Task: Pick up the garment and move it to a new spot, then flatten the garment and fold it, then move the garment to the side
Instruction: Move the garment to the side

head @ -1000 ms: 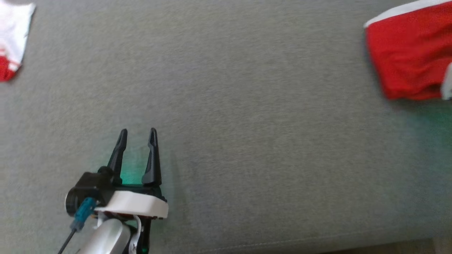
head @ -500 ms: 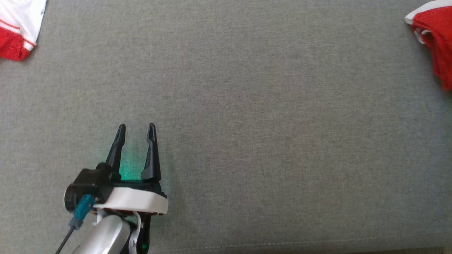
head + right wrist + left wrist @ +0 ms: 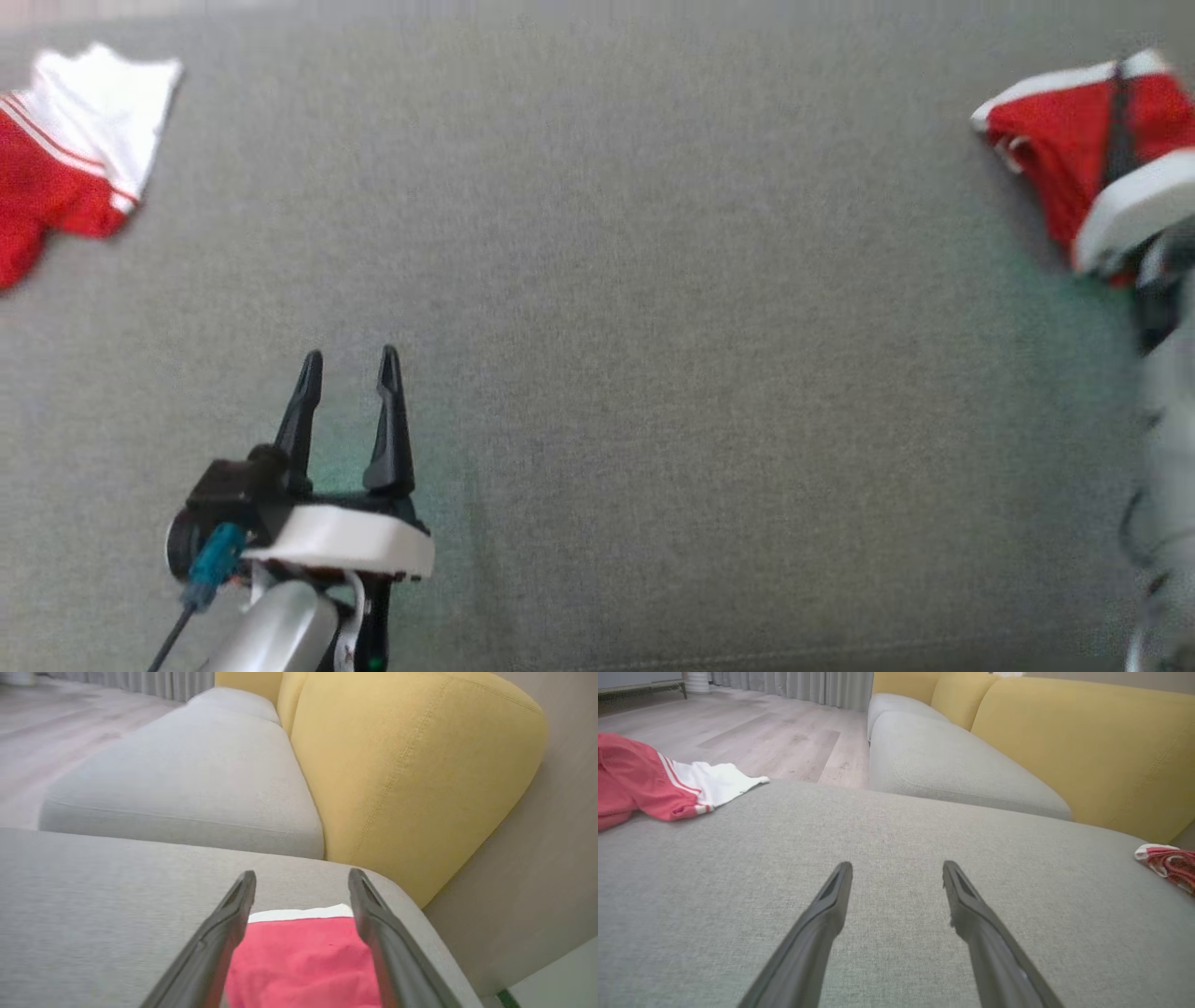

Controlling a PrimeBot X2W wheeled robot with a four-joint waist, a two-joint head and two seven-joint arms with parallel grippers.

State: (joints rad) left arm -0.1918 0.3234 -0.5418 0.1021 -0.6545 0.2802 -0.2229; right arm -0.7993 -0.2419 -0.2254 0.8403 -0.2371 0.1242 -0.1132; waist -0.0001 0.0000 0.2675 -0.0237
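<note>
A red garment with a white band (image 3: 1046, 140) lies crumpled at the far right of the grey sofa seat (image 3: 653, 280). My right gripper (image 3: 302, 875) hangs open just over it, and the red cloth (image 3: 303, 956) shows between and below its fingers, apart from them. The right wrist's white housing (image 3: 1134, 210) covers part of that garment. A second red and white garment (image 3: 65, 159) lies at the far left, its white end (image 3: 714, 779) near the seat's edge. My left gripper (image 3: 350, 359) stands open over bare seat, holding nothing.
Yellow back cushions (image 3: 397, 765) rise behind the seat at the right end. Another grey seat cushion (image 3: 952, 765) adjoins beyond, with wooden floor (image 3: 761, 732) and curtains past it. The seat's front seam (image 3: 747, 653) runs along the bottom of the head view.
The head camera has shifted, so both garments sit differently in the picture. My right wrist has come into view at the right edge, over the red garment. The left gripper stays open in place.
</note>
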